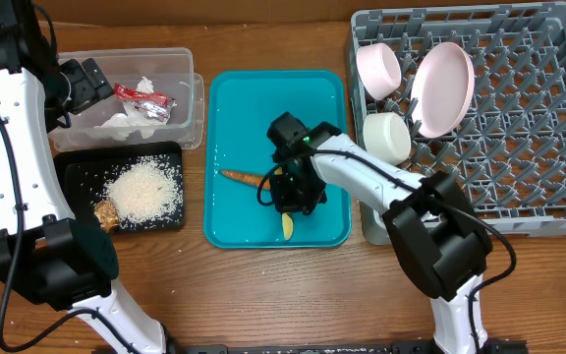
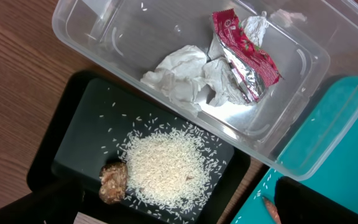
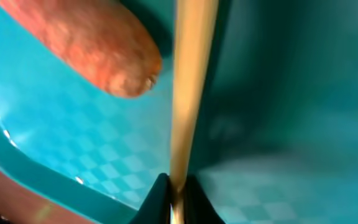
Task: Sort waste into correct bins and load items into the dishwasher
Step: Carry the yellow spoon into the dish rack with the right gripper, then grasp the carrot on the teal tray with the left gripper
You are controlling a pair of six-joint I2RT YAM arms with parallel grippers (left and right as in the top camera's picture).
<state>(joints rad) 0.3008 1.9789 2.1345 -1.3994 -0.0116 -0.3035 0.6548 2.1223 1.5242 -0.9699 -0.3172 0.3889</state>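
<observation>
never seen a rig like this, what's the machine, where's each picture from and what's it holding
Two robot arms work at a table. One picture looks down from above; the other two come from cameras on each wrist. On the table lie a clear tub with wrapper and tissue, a black tray with rice, a teal tray with a carrot-like stick, and a grey dish rack with dishes. The right gripper pinches a yellow spoon; the left gripper hangs open, empty, by the tub.
</observation>
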